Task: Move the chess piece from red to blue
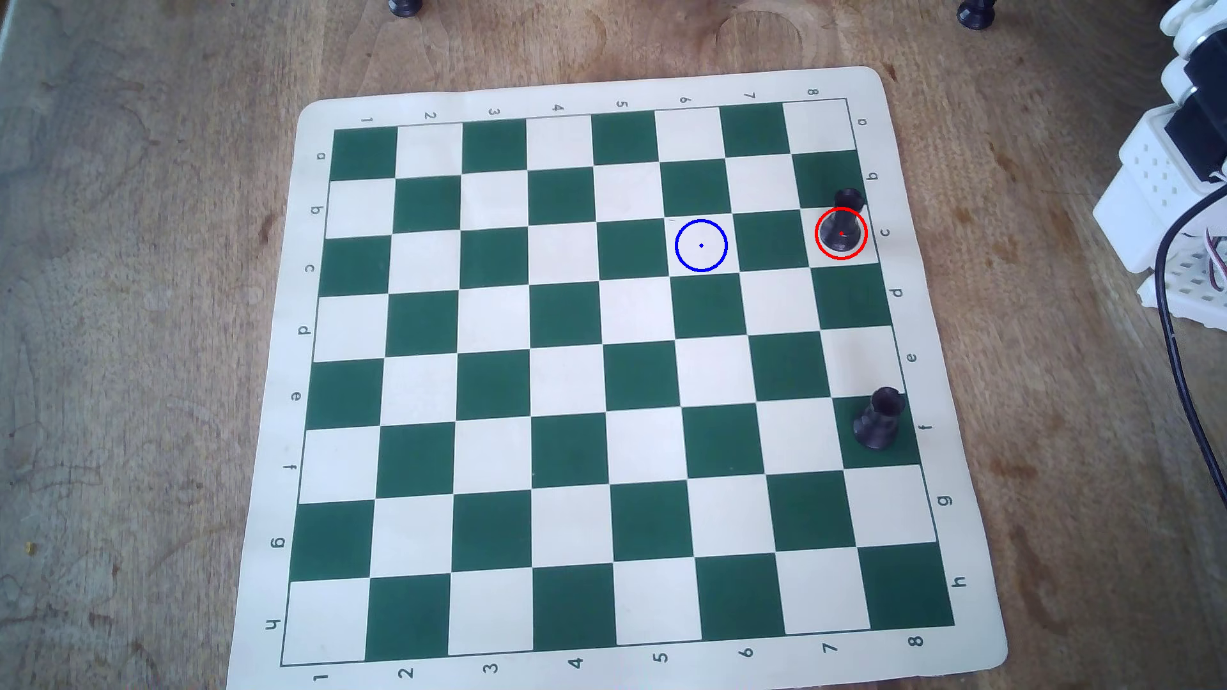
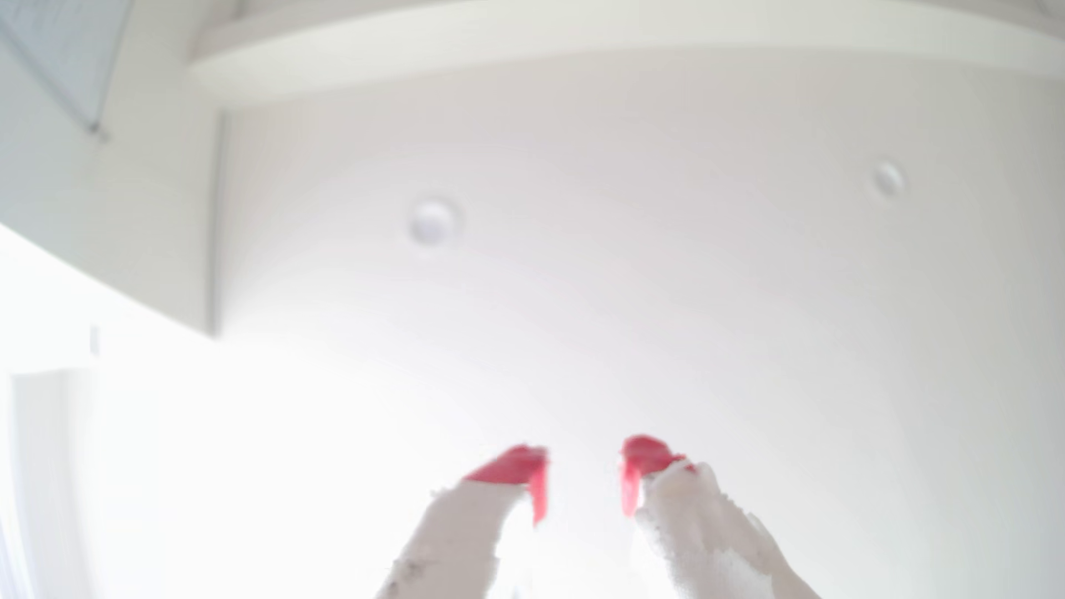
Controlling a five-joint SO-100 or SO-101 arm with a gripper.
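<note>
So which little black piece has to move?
Find the green-and-cream chess mat, then its right-hand column in the overhead view. The chess piece stands inside the red circle, smooth-bodied, unlike the ridged black piece nearer the bottom.

— What colours on the chess mat?
— Dark green and cream squares in a checker pattern, cream border, dark letters and numbers.
— The pieces?
— The chess piece is black, inside red, a thin ring; blue rings a cream square. The ridged rook is black too.
— The surface?
— Mottled brown wood.
— The pincer?
— White, pinkish-red tips.
</note>
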